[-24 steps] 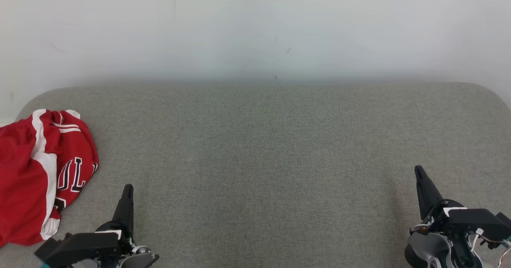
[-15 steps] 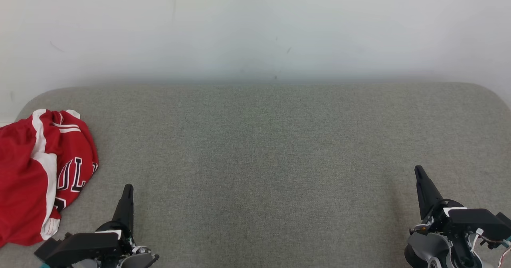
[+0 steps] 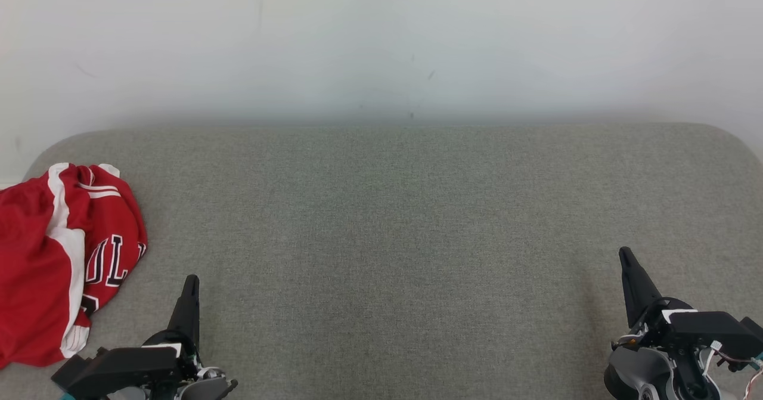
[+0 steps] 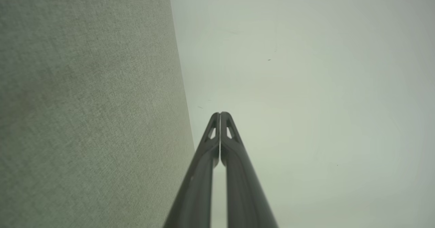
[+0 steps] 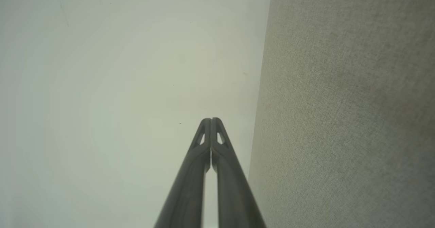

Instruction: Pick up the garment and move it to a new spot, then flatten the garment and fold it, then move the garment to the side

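The red garment (image 3: 53, 263) lies in a heap on the grey mat (image 3: 387, 239), at the mat's left edge, and part of it runs out of the picture there. The left gripper (image 3: 191, 279) is just to the right of the garment, close to the mat's near edge. It does not touch the cloth; a strip of bare mat shows between them. Its two dark fingers are pressed together with nothing between them. The right gripper (image 3: 625, 252) is well apart from the garment, at the mat's right side near the near edge. Its fingers are pressed together too, and they hold nothing.

The garment is bright red and crumpled. A wide white band runs down it, and thin white stripes sit near its top. Big black letters with white edges show on the side nearest the left gripper. A white hem peeks out at its bottom corner.
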Available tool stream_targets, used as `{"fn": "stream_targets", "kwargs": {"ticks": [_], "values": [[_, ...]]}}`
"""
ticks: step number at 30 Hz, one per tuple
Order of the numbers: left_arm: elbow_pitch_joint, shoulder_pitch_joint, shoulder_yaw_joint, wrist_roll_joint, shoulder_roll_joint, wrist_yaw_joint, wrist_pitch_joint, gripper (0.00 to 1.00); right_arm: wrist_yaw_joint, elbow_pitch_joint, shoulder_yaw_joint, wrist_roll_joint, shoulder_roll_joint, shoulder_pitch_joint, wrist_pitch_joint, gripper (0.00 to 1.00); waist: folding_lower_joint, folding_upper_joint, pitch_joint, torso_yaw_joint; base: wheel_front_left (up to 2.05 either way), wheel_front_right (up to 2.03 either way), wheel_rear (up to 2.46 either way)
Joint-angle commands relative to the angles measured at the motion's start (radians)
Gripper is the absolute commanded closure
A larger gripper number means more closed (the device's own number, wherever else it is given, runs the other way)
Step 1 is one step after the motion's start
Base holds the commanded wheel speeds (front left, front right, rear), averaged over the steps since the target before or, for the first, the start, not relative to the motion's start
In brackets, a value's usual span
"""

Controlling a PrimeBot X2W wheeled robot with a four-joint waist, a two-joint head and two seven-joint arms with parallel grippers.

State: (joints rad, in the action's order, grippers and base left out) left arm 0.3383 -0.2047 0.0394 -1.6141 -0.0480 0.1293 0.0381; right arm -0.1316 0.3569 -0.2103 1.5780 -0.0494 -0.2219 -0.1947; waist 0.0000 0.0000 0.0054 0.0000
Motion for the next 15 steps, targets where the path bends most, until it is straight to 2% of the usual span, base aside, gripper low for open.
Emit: {"fn": "stream_targets", "kwargs": {"ticks": [1,14,15], "values": [[-0.001,-0.003,0.001,-0.008,-0.005,0.003,0.002,1.00,0.002,-0.001,0.000,0.006,-0.002,0.004,-0.004,1.00,0.0000,0.0000,0.000,0.000,0.00,0.00,0.00],[-0.001,-0.003,0.001,-0.008,-0.005,0.003,0.002,1.00,0.002,-0.001,0.000,0.006,-0.002,0.004,-0.004,1.00,0.0000,0.0000,0.000,0.000,0.00,0.00,0.00],[0.004,0.001,0.000,0.001,0.001,0.000,0.000,0.00,0.000,0.005,0.000,0.000,0.001,0.003,0.001,0.00,0.0001,0.0000,0.000,0.000,0.00,0.00,0.00]]}}
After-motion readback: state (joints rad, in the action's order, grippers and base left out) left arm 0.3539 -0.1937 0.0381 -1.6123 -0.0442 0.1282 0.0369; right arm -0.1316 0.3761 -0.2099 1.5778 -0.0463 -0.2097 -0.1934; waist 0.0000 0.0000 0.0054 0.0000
